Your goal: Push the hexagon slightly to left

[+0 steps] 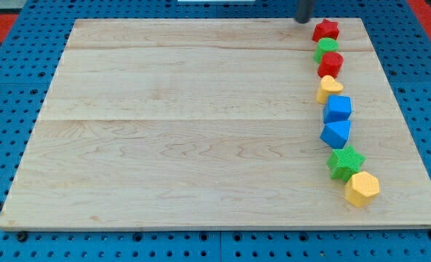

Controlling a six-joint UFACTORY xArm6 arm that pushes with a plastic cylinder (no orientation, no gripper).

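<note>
Several blocks stand in a column near the board's right edge. From the top they are a red star (326, 30), a green round block (327, 48), a red round block (330, 64), a yellow heart (329, 89), a blue cube (338, 109), a blue triangle (336, 133), a green star (345, 161) and a yellow hexagon (362, 188). My tip (301, 22) is at the view's top, just left of the red star and apart from it. It is above and left of the red round block and far from the yellow hexagon.
The wooden board (186, 131) lies on a blue perforated table (4, 87). The column of blocks runs close to the board's right edge, and the yellow hexagon sits near its bottom right corner.
</note>
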